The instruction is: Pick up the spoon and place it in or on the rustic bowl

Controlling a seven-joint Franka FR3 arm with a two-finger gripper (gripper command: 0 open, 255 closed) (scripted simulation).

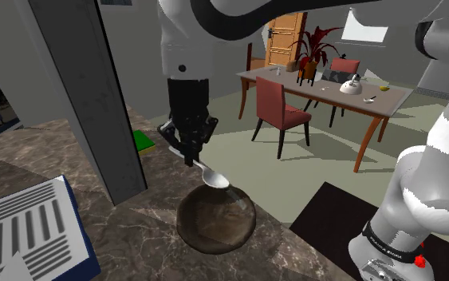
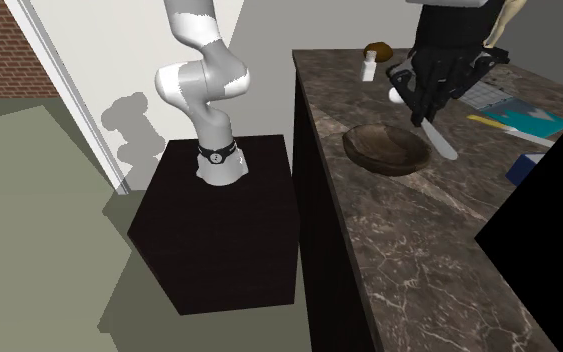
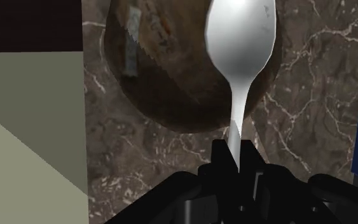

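Note:
My black gripper [image 1: 189, 157] is shut on the handle of a silver spoon [image 1: 213, 177], which hangs in the air with its bowl end pointing down toward the brown rustic bowl [image 1: 214, 220]. In the wrist view the spoon [image 3: 241, 44] sticks out from between the closed fingertips [image 3: 220, 156], its head over the bowl's [image 3: 171, 63] rim area. From the second exterior view the gripper [image 2: 431, 108] holds the spoon [image 2: 439, 140] slanting over the bowl [image 2: 386, 148] on the dark marble counter [image 2: 419, 240].
A grey pillar [image 1: 95, 96] stands close to the left of the gripper in the shoulder view. A blue-edged striped book [image 1: 23, 231] lies on the counter; a green item [image 1: 143, 141] sits behind the pillar. A small bottle [image 2: 368, 68] and books [image 2: 524, 118] occupy the counter's far end.

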